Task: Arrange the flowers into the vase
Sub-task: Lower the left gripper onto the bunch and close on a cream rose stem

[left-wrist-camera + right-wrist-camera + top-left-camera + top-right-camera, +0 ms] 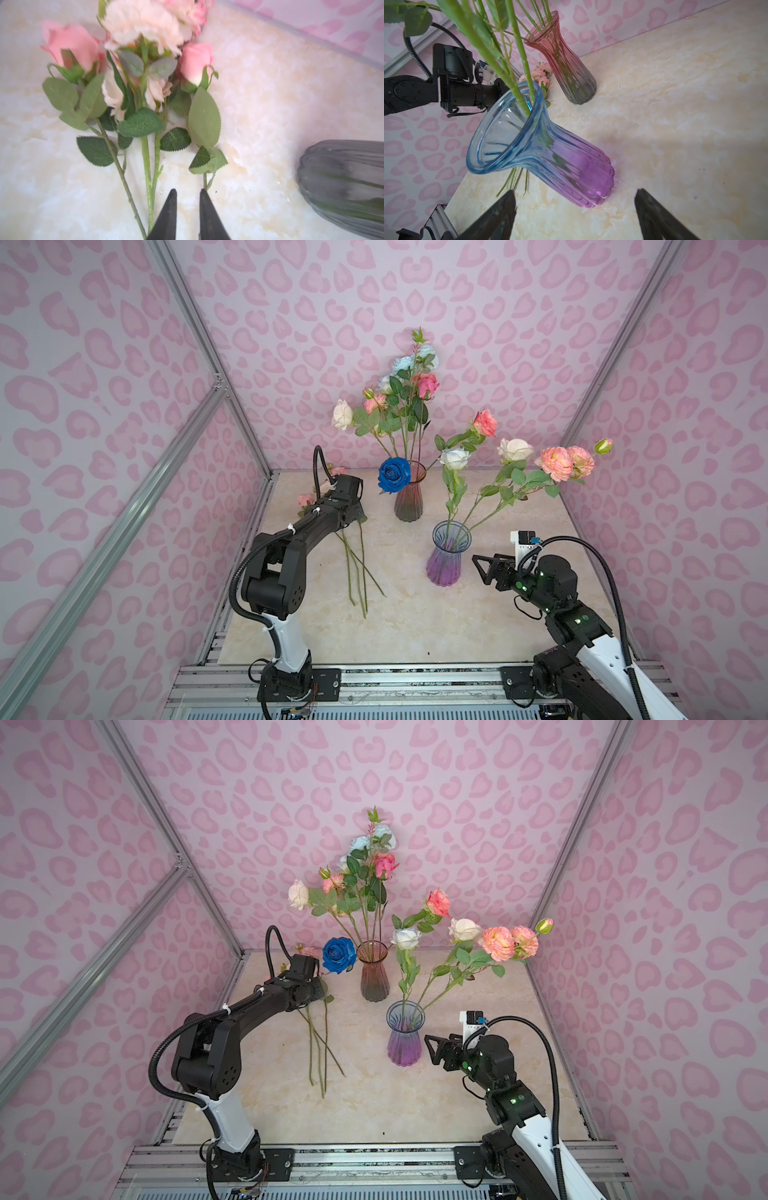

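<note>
Both reach forward: left pincer [188, 191] barely parted above loose flowers [135, 27], right pincer [575, 192] gaping beside vase [550, 149].

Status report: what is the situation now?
Left gripper slightly open, empty, at stems of loose flowers. Right gripper wide open, empty, beside purple vase. No obstruction.

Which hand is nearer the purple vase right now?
Right. The right hand sits just beside the purple vase, not touching it; the left hand is farther off, over the loose flowers.
</note>
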`<state>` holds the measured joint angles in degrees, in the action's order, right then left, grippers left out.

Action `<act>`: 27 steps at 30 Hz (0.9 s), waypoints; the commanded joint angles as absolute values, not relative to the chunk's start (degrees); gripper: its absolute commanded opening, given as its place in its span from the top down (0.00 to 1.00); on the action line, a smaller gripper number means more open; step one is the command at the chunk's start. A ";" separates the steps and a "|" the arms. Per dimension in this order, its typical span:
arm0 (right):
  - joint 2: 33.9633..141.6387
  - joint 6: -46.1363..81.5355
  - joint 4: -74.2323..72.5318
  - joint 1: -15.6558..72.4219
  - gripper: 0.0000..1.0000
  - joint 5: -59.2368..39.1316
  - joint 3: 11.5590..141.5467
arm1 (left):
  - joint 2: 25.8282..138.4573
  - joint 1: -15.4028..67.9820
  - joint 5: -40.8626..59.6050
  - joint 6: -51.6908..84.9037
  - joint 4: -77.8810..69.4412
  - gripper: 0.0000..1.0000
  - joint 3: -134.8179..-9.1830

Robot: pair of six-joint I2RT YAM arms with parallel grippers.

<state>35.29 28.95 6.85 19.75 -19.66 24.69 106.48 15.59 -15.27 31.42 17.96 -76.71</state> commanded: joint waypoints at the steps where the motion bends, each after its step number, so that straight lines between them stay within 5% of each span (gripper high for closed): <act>1: 35.97 28.76 4.52 19.82 0.10 -20.04 24.26 | 107.66 14.40 -17.34 30.33 19.66 0.78 -76.40; 27: 35.89 28.51 5.45 19.80 0.10 -19.69 25.05 | 119.36 11.16 -15.51 28.83 19.03 0.84 -81.56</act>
<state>35.94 28.80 6.28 19.77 -19.68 24.91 118.76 11.18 -16.23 29.32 19.59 -80.79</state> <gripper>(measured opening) 0.903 0.164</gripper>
